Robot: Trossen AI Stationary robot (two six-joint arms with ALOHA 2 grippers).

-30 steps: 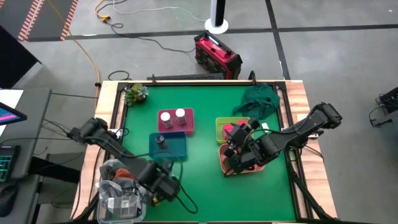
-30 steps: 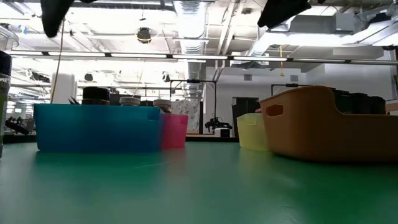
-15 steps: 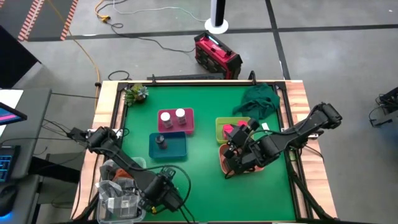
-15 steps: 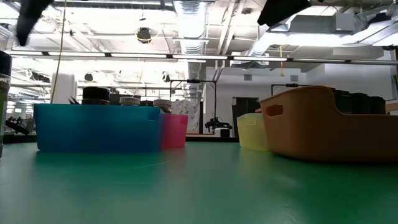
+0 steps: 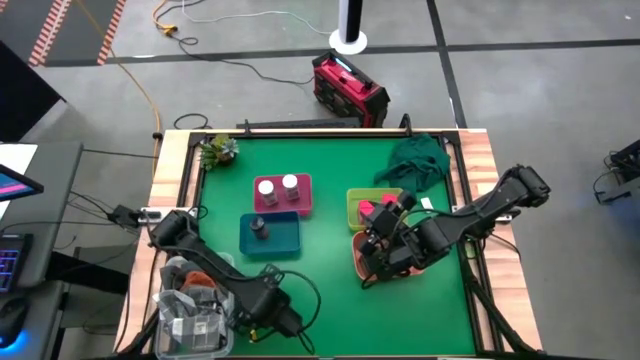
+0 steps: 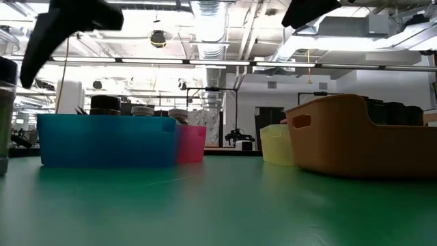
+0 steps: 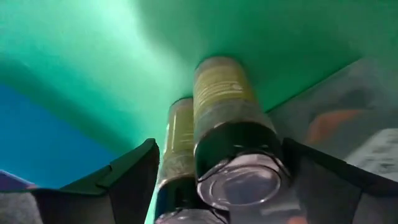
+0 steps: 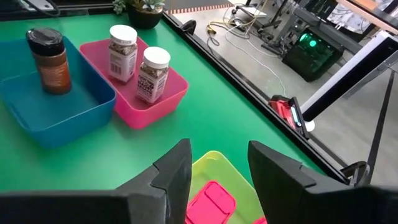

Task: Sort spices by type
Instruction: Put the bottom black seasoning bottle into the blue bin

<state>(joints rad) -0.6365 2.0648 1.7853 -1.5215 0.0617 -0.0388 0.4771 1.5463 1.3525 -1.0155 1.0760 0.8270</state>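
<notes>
Green table [image 5: 330, 215] centre lies open between trays.

A robotics lab or workshop. A green-topped bench [image 5: 330, 290] with wooden edges stands on a grey concrete floor [image 5: 520, 90] marked with black tape lines. Beyond the right gripper [image 8: 217, 168], cables [image 8: 249, 31] trail toward a red equipment case [image 5: 349, 89]. Across the room, exposed ceiling ducts [image 6: 208, 17] and strip lights hang over equipment racks.
</notes>
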